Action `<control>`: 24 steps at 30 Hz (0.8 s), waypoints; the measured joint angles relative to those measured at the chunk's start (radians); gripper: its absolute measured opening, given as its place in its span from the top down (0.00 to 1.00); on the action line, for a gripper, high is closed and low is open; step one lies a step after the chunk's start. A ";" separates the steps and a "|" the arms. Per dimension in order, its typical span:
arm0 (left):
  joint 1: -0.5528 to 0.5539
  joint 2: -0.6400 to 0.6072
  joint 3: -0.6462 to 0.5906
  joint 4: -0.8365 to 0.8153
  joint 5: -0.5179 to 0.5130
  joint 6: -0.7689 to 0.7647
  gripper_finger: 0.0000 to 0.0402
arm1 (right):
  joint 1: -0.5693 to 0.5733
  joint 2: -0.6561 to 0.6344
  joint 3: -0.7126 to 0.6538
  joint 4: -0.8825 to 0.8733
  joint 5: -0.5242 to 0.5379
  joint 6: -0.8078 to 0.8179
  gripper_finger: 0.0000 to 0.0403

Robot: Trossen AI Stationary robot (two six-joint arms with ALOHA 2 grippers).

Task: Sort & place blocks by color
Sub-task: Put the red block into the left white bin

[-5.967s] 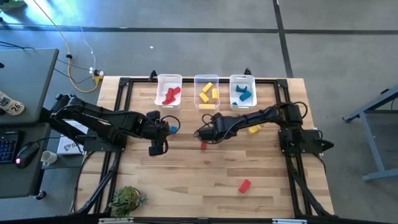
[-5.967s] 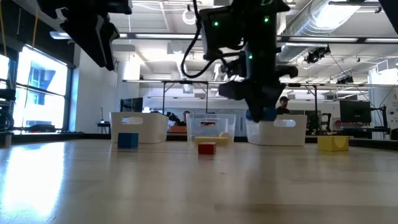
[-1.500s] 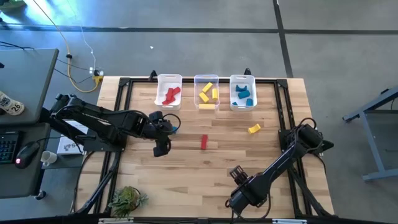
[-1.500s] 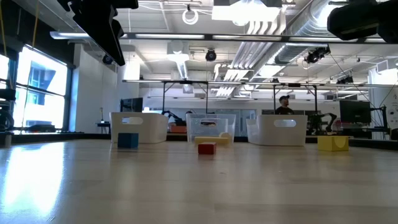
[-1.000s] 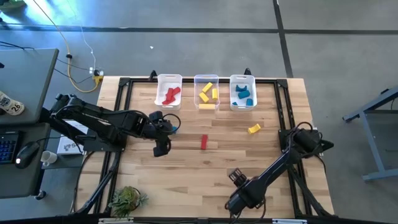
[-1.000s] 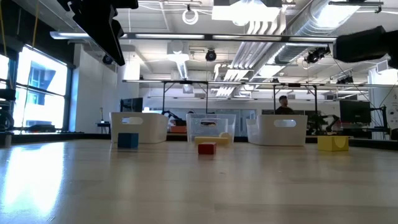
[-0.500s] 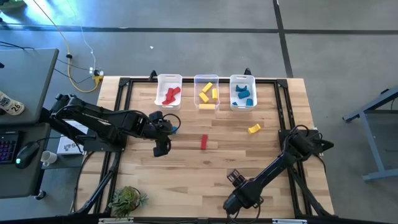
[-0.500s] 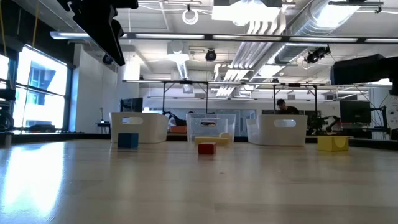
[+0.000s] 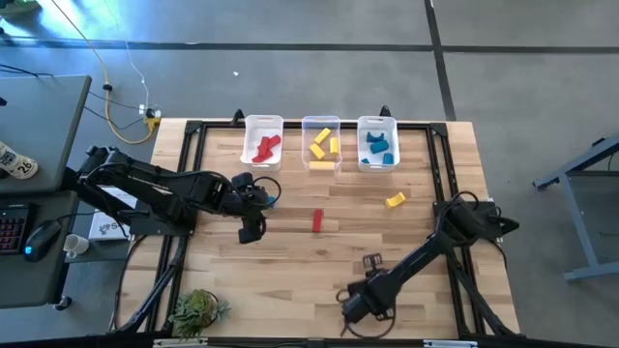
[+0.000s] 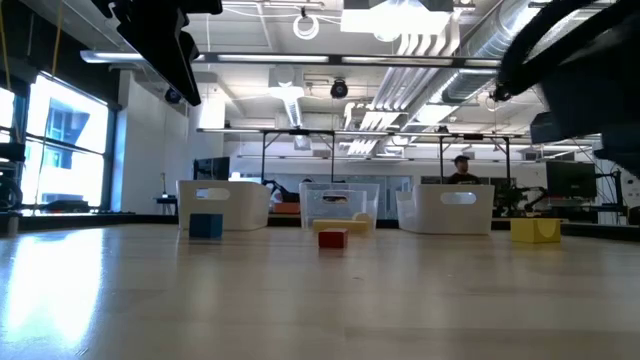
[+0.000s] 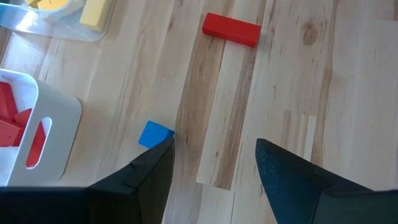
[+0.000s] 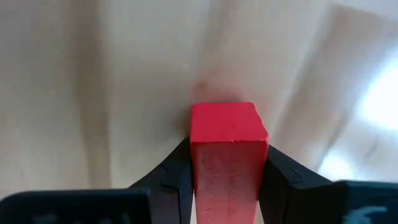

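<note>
Three bins (image 9: 263, 124) at the back; four loose blocks (image 9: 316, 220): two red, one yellow, one blue; two arms

Left arm reaches in from the desk's left edge, elbow bent, wrist over the left-centre boards. Left pincer (image 9: 250, 230) points down and hovers above the desk, its two dark fingers (image 11: 149, 174) spread wide with nothing between them.

Right arm stretches from its base at the right edge diagonally toward the near edge of the desk, forearm low. Right pincer (image 9: 350, 305) sits near the front edge; in its wrist view the fingers (image 12: 171, 177) appear pressed against both sides of a red block (image 12: 227, 155), seemingly gripping it.
</note>
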 joint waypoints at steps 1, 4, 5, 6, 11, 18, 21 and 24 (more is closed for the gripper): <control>0.000 0.000 0.000 0.000 0.000 0.000 0.47 | -0.012 0.000 0.000 -0.013 0.000 0.048 0.74; 0.000 0.000 0.000 0.000 0.000 0.017 0.47 | -0.049 0.002 -0.001 -0.043 0.008 0.142 0.74; 0.000 0.000 0.000 0.000 0.000 0.023 0.47 | -0.059 0.002 -0.001 -0.042 0.008 0.154 0.74; 0.000 0.000 0.000 0.000 0.000 0.024 0.47 | -0.069 0.002 -0.001 -0.041 0.011 0.162 0.74; 0.000 0.000 0.000 0.000 0.000 0.026 0.47 | -0.104 0.002 0.000 -0.029 0.054 0.177 0.74; 0.000 0.000 0.000 0.000 0.000 0.026 0.47 | -0.140 -0.006 0.002 0.001 0.159 0.177 0.74; 0.000 0.000 0.000 0.000 0.000 0.026 0.47 | -0.148 -0.005 0.023 0.008 0.200 0.177 0.74; 0.000 0.000 0.000 0.000 0.000 0.026 0.47 | -0.158 -0.005 0.072 -0.003 0.268 0.176 0.74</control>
